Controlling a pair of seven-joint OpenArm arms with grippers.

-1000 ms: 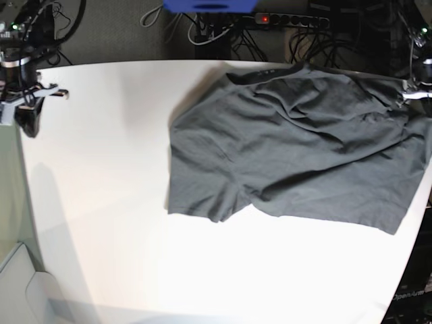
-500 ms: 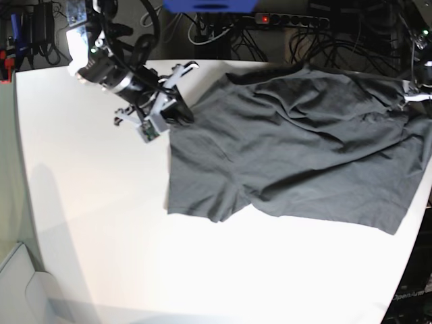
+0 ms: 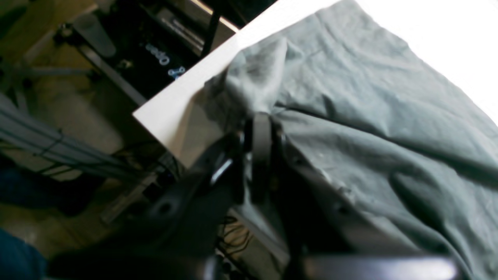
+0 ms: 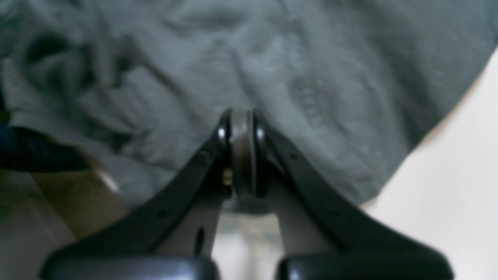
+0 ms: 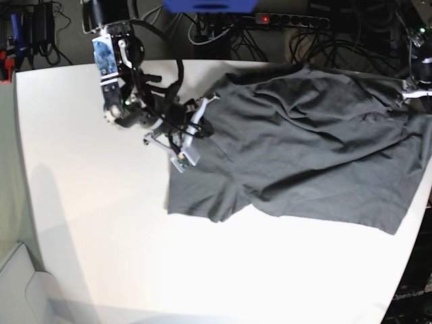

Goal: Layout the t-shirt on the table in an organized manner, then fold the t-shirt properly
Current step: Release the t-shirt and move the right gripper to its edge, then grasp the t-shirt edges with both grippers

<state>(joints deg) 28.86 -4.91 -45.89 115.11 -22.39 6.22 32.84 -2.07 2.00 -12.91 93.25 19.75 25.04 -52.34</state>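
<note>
The dark grey t-shirt (image 5: 304, 148) lies crumpled on the right half of the white table (image 5: 101, 223), its right side reaching the table edge. My right gripper (image 5: 204, 128) is shut and sits over the shirt's left edge. The right wrist view shows its closed fingertips (image 4: 241, 116) low over wrinkled cloth (image 4: 311, 77), with nothing between them. At the far right edge, my left gripper (image 5: 407, 98) is shut on the shirt. In the left wrist view, a ridge of the cloth (image 3: 369, 116) runs up into the closed fingertips (image 3: 261, 120) near the table corner (image 3: 175, 105).
A power strip (image 5: 290, 19) and tangled cables lie behind the table's far edge, beside a blue object (image 5: 209, 5). A pale bin (image 5: 20, 290) stands off the table at the lower left. The table's right edge curves away close to the shirt.
My right arm has swung in from the table's far left corner to the shirt's left edge, jaws shut throughout. The left gripper and the shirt have hardly moved.
</note>
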